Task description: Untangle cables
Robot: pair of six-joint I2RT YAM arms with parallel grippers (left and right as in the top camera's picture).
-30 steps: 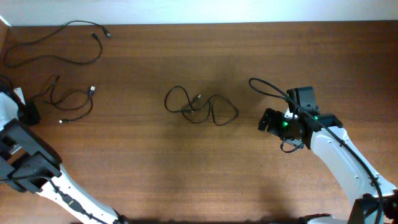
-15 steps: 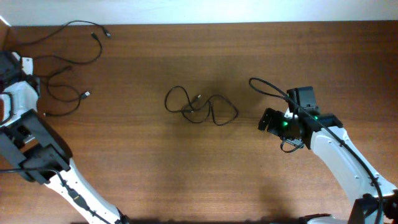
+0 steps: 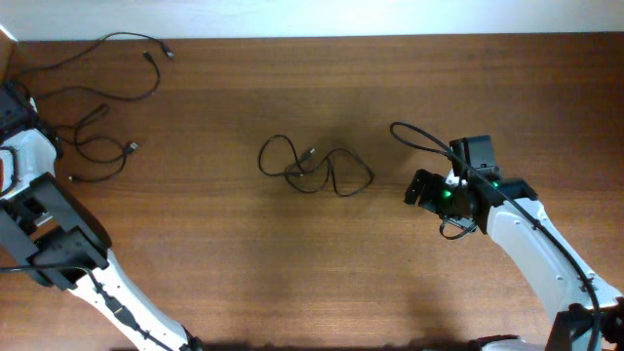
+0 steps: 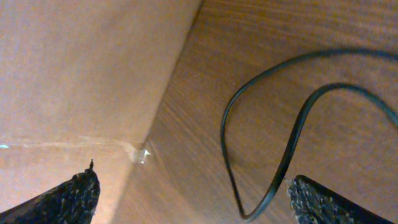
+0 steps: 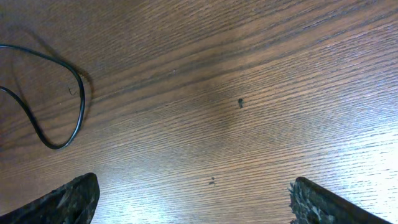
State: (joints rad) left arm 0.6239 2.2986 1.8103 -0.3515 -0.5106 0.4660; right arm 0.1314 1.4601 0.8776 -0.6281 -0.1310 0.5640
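Note:
Three thin black cables lie on the wooden table. One cable (image 3: 97, 54) curves along the back left. A second cable (image 3: 97, 146) lies looped at the left, and a third cable (image 3: 312, 168) sits knotted in the centre. My left gripper (image 3: 14, 101) is at the far left edge, open. In the left wrist view the second cable's loop (image 4: 292, 124) lies on the wood between the spread fingers, close to the right fingertip (image 4: 317, 202), and is not gripped. My right gripper (image 3: 421, 187) stands open right of the centre cable. A bend of that cable (image 5: 62, 106) shows in its wrist view.
A beige wall or panel (image 4: 81, 74) rises at the table's left edge, right beside my left gripper (image 4: 193, 205). The right arm's own thicker black cable (image 3: 419, 136) arcs behind it. Bare wood lies under my right gripper (image 5: 196, 202).
My left arm swung toward the back left corner, dragging the second cable with it, then its jaws opened and let the cable go. The right arm has not moved.

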